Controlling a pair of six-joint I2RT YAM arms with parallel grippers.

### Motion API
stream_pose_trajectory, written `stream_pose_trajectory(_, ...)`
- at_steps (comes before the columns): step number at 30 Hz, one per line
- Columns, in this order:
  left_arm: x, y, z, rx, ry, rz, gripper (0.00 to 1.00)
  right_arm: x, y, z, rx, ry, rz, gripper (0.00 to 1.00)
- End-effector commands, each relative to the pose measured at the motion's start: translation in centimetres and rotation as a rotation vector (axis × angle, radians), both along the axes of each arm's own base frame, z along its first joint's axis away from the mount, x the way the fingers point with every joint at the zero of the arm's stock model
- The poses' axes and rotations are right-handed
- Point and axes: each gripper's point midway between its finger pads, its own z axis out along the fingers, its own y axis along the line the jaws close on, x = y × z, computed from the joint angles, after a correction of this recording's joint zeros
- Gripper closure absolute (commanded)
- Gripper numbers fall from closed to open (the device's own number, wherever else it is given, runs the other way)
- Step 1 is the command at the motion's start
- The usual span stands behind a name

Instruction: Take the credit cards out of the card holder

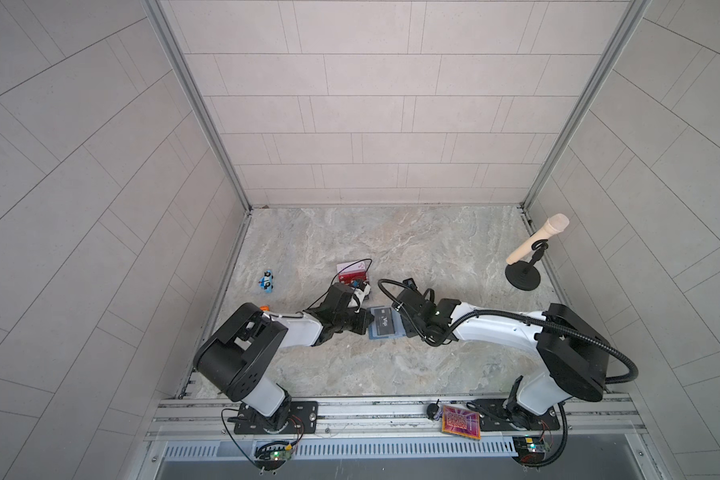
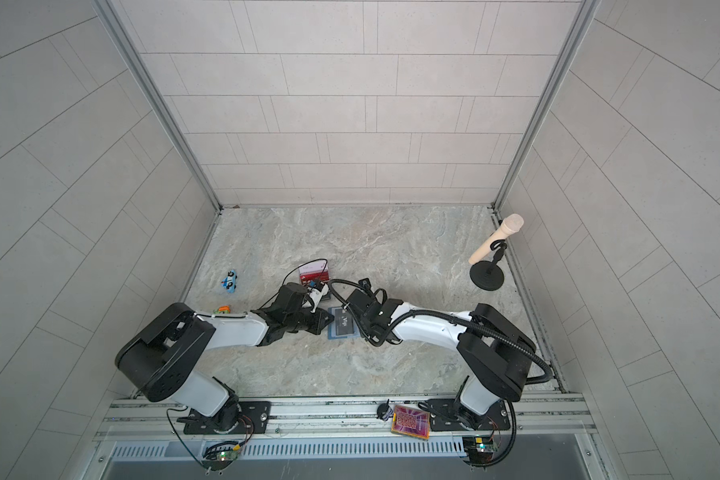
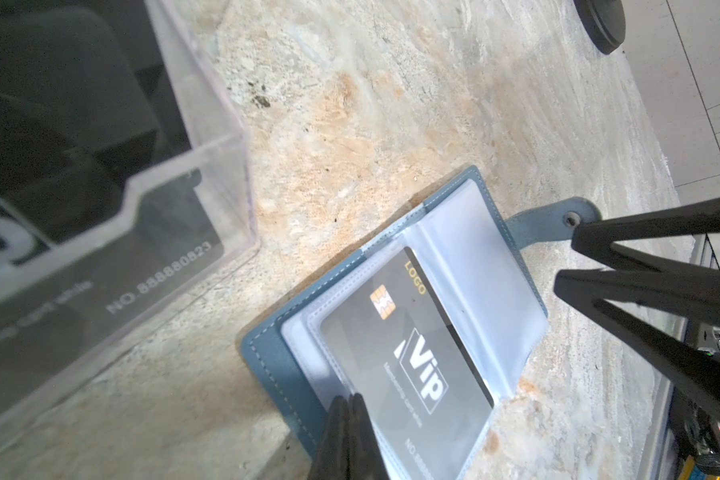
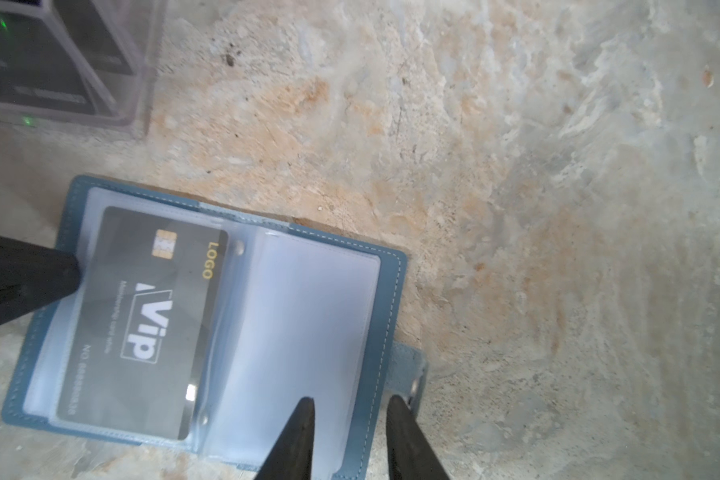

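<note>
Card holder (image 4: 391, 286) lies open mid-table, grey Vip card (image 4: 142, 316) still sleeved; left gripper (image 3: 348, 405), tips together, presses its 9 o'clock edge, right gripper (image 4: 351, 399) parted over the 3 o'clock flap; next, I reckon, pinch the card's edge and slide it free.

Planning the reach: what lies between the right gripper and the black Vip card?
Between the right gripper and the black Vip card lies only the card holder's empty clear sleeve, shown in the right wrist view.
</note>
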Motion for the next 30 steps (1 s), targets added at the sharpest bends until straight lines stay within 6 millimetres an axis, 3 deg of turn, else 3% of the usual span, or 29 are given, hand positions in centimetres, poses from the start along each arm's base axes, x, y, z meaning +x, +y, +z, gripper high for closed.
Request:
stream_pose_trajectory(1,-1.8,1.4,-2.9,0.092,0.097,0.004,0.98,-1.0,3.2,1.6,0.156,0.046,0.115,0.62)
stream_pose_trajectory(3,-1.8,1.4,-3.0,0.091,0.098,0.002,0.98,-1.5,5.4,2.2,0.251,0.085,0.179,0.60)
stream_pose_trajectory(6,-1.8,1.5,-2.9,0.090,0.095,0.004,0.98,-1.8,7.3,2.6,0.316,0.127,0.223,0.59)
stream_pose_trajectory(10,-2.0,1.6,-3.0,0.088,0.096,0.004,0.98,-1.4,8.6,2.4,0.379,0.170,0.217,0.59)
stream_pose_trajectory(17,-2.2,1.7,-3.0,0.086,0.093,0.012,0.98,0.0,8.0,0.1,0.453,0.269,0.112,0.60)
stream_pose_trajectory(30,-2.2,1.8,-3.1,0.085,0.096,0.015,0.98,0.3,6.0,-2.6,0.424,0.313,0.035,0.62)
